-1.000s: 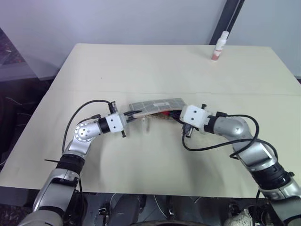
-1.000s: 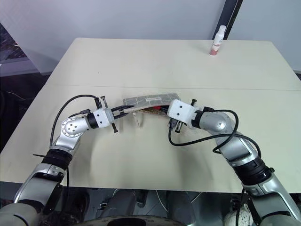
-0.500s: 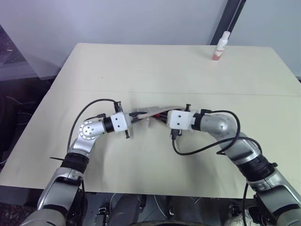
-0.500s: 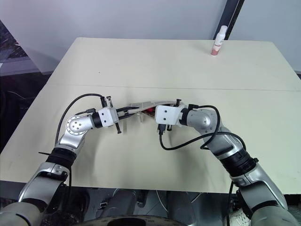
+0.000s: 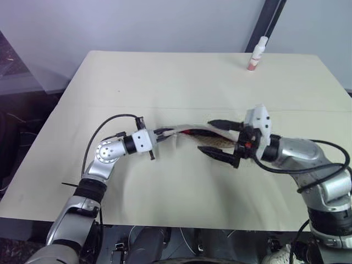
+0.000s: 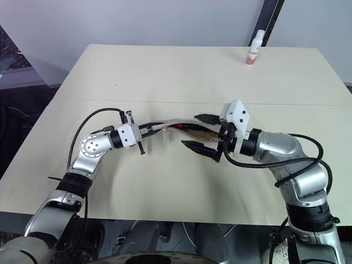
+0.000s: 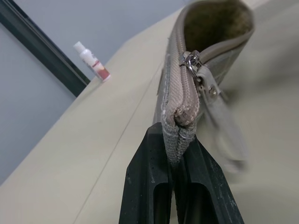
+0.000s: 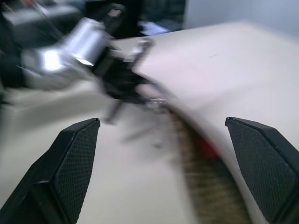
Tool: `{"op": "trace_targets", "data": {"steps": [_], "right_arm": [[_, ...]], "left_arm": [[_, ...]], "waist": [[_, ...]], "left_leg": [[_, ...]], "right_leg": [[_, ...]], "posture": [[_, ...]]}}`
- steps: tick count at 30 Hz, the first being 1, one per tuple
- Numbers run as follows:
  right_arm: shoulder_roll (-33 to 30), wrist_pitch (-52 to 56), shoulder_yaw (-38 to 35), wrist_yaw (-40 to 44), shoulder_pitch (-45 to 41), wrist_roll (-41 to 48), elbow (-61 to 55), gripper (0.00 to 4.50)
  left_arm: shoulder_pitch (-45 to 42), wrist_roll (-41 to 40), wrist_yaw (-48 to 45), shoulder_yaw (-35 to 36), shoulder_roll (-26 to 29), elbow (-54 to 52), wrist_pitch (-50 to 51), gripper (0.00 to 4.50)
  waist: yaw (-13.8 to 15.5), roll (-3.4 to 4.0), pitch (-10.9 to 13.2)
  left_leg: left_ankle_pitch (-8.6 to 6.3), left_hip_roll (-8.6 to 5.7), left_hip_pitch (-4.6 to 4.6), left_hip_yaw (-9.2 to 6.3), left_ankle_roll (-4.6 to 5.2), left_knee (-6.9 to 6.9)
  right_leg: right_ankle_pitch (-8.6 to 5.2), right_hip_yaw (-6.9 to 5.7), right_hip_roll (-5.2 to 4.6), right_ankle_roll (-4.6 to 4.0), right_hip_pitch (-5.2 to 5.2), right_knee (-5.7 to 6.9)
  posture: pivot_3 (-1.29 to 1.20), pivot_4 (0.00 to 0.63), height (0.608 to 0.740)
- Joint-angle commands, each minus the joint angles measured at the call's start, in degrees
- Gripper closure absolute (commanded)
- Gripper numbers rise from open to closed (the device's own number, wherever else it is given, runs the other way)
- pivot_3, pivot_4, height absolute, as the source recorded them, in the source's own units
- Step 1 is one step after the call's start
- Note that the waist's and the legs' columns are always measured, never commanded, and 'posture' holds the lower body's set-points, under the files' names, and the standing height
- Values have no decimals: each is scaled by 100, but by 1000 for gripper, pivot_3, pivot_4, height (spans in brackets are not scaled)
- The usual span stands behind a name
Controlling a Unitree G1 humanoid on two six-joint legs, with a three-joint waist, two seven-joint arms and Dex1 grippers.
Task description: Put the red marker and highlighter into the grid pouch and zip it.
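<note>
Left claw (image 7: 177, 158) pinches grid pouch (image 7: 187, 93); marker probably inside.

Nothing here I can read. The white-and-pink bottle (image 5: 257, 54) at the far right of the table (image 5: 165, 77) has some marking on it, far too small to make out. The grid pouch (image 7: 205, 60) shows me bare fabric and zipper, no lettering.
</note>
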Motion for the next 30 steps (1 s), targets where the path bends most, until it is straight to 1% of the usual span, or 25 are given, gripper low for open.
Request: {"op": "trace_targets", "data": {"steps": [1, 3, 5, 6, 9, 10, 13, 14, 17, 18, 20, 22, 25, 26, 27, 30], "right_arm": [[227, 167, 344, -350, 367, 42, -11, 35], [242, -81, 736, -400, 530, -387, 149, 35], [386, -112, 926, -545, 513, -497, 317, 35], [439, -243, 1087, -648, 448, -746, 480, 35], [872, -697, 1400, -1047, 84, -1355, 1120, 35], [1201, -744, 1406, -1182, -94, -1318, 1305, 35], [1845, -799, 1395, -1402, -456, -1284, 1671, 35], [1966, -823, 1407, -1469, -563, -1356, 1795, 35], [2152, -860, 1411, -1551, -766, -1464, 2041, 35], [2213, -850, 1372, -1567, -813, -1437, 2107, 262], [2284, -758, 1350, -1518, -827, -1334, 2102, 907], [2298, -723, 1357, -1490, -810, -1325, 2070, 1877], [2135, -706, 1363, -1474, -699, -1436, 1984, 3418], [2028, -731, 1303, -1444, -656, -1455, 1964, 3978], [1936, -722, 1183, -1445, -616, -1423, 1942, 4442], [1637, -715, 1034, -1385, -485, -1413, 1822, 4482]], "left_arm": [[-144, 339, 219, -112, 8, -238, -266, 4500], [-170, 568, 318, -178, 71, -208, -455, 4500], [-221, 765, 437, -213, 143, -161, -624, 4500], [-245, 831, 489, -219, 164, -136, -696, 4500], [-338, 1033, 603, -257, 228, -32, -903, 4500], [-363, 1080, 642, -269, 232, 3, -940, 4500], [-385, 1196, 748, -312, 234, 84, -1037, 4500], [-374, 1227, 780, -335, 232, 97, -1065, 4500], [-360, 1277, 856, -387, 250, 113, -1119, 4500], [-357, 1276, 878, -391, 257, 117, -1117, 4500], [-348, 1264, 935, -382, 259, 115, -1079, 4500], [-342, 1255, 967, -389, 264, 109, -1060, 4500], [-323, 1239, 1005, -397, 297, 149, -1034, 4500], [-316, 1245, 1047, -377, 313, 191, -1036, 4500], [-312, 1257, 1084, -360, 335, 244, -1057, 4500], [-289, 1252, 1141, -329, 372, 331, -1055, 4500]], "waist": [[-6, 0, 0], [-13, 1, 0], [-19, 1, 0], [-17, 2, 0], [-11, 3, 0], [-12, 2, 0], [-15, 3, 0], [-14, 3, 0], [7, 3, 0], [7, 3, 0], [2, 3, 0], [-6, 3, 0], [-13, 4, 0], [-12, 4, 0], [-10, 4, 0], [-5, 4, 0]], "left_leg": [[0, 0, -1, 1, 0, 0], [0, -1, 0, 5, 0, 0], [0, -1, 0, 7, 0, 0], [0, -1, 0, 7, 0, 1], [0, 0, 2, 7, -1, 2], [0, 0, 2, 7, -2, 2], [2, 0, 2, 7, -3, 1], [2, 0, 3, 6, -3, -1], [2, -3, 1, 5, -2, -4], [2, -5, 1, 5, -2, -4], [2, -6, 1, 5, -2, -4], [2, -5, 1, 5, -3, -3], [2, -3, 3, 5, -3, -3], [2, -3, 3, 5, -3, -3], [2, -3, 3, 5, -3, -3], [2, -3, 2, 5, -3, -3]], "right_leg": [[0, 0, -1, 0, 0, 0], [0, 0, -4, 0, 0, -2], [0, 0, -5, -1, 0, -3], [0, 0, -4, -1, -1, -3], [0, 0, -1, -1, 0, -2], [1, 0, -1, -1, 0, -2], [5, 0, 1, 6, -4, 0], [12, 0, 3, 18, -5, 0], [15, 0, 3, 20, -8, 0], [15, 0, 3, 19, -8, 0], [17, 0, 3, 16, -7, -1], [18, 0, 3, 15, -7, 0], [18, 0, 6, 14, -8, 3], [18, 0, 6, 14, -9, 4], [18, 0, 6, 14, -10, 4], [18, 0, 5, 14, -9, 3]], "posture": [[0, 150, 740], [0, 150, 740], [0, 150, 740], [0, 150, 740], [0, 150, 740], [0, 150, 740], [0, 150, 740], [0, 150, 740], [0, 150, 740], [0, 150, 740], [0, 150, 740], [0, 150, 740], [0, 150, 740], [0, 150, 740], [0, 150, 740], [0, 150, 740]]}}
